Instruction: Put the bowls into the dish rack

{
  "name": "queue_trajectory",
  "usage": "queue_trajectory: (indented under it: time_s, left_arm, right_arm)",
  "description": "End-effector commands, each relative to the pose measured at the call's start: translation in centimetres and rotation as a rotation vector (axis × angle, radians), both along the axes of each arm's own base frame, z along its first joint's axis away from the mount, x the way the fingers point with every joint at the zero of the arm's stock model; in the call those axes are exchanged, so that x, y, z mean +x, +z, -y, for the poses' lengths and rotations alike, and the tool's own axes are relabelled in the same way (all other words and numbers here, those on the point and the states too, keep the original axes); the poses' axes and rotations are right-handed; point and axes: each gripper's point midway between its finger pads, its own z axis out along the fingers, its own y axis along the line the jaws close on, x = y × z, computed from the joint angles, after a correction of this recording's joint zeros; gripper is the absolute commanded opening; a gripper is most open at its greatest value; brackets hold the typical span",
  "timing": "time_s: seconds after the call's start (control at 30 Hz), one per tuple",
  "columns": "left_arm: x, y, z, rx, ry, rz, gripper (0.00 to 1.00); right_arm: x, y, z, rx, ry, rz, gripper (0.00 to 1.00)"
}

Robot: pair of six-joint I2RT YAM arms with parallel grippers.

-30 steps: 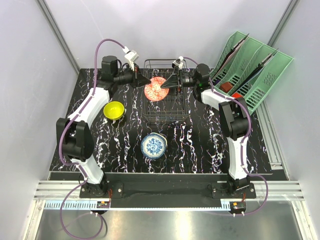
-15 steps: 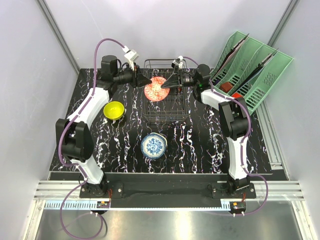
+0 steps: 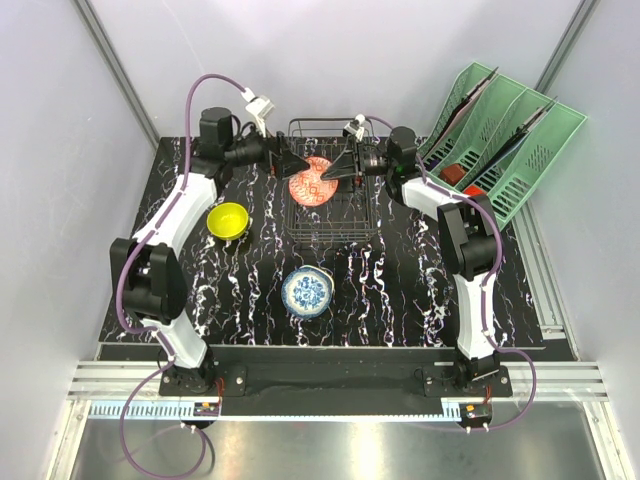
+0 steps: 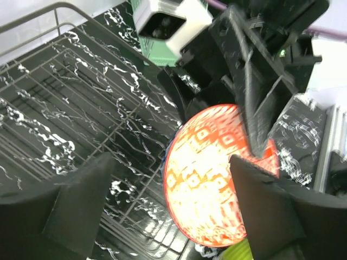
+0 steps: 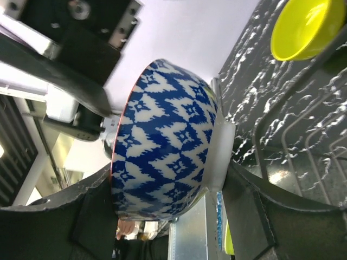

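A bowl (image 3: 311, 180), blue-and-white patterned outside (image 5: 168, 135) and orange-red patterned inside (image 4: 217, 173), hangs on its side over the dish rack (image 3: 325, 215). My right gripper (image 3: 338, 168) is shut on it, one finger across its mouth and the other on its white foot (image 5: 168, 170). My left gripper (image 3: 288, 160) stands open just left of the bowl, its wide-spread fingers (image 4: 168, 160) not touching it. A yellow bowl (image 3: 228, 220) sits on the table left of the rack. A blue floral bowl (image 3: 307, 291) sits in front of the rack.
A mint-green slotted organizer (image 3: 495, 135) stands at the back right with flat items in it. The rack's wire floor (image 4: 65, 108) lies beneath the held bowl. The table is black marbled, with pale walls around it.
My left gripper has opened wide and let go of the patterned bowl, drawing back slightly to the left. The right gripper still holds the bowl in about the same place.
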Motion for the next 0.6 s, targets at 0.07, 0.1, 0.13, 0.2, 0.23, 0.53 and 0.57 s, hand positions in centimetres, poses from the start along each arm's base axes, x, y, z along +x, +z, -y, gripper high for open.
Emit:
queue_trajectory:
  time_s: [0.07, 0.1, 0.13, 0.2, 0.23, 0.53, 0.57]
  left_arm:
    - [1.7, 5.2, -4.1, -0.003, 0.14, 0.096, 0.99]
    - [1.6, 4.9, -4.6, 0.01, 0.151, 0.091, 0.99]
    - [1.7, 4.4, -5.8, 0.025, 0.186, 0.077, 0.99]
    - [1.4, 3.5, -7.2, 0.053, 0.214, 0.062, 0.99]
    - [1.4, 2.6, -8.5, 0.081, 0.26, 0.031, 0.99]
    - [-2.3, -2.5, -15.5, 0.266, 0.436, -0.015, 0.99]
    - [-2.6, -2.8, -15.9, 0.275, 0.44, -0.023, 0.99]
  right_arm:
    - [3.3, -0.6, 0.4, -0.172, -0.135, 0.151, 0.0]
    - [3.5, -0.8, 0.5, -0.212, -0.155, 0.158, 0.0]
    - [4.5, -1.2, 0.8, -0.268, -0.213, 0.183, 0.0]
    - [4.8, -0.9, 1.5, -0.331, -0.24, 0.23, 0.0]
    - [5.6, -1.2, 1.9, -0.394, -0.298, 0.256, 0.0]
    - [9.4, -1.4, 9.5, -0.901, -0.593, 0.577, 0.0]
    - [9.5, -1.1, 9.8, -0.926, -0.602, 0.611, 0.0]
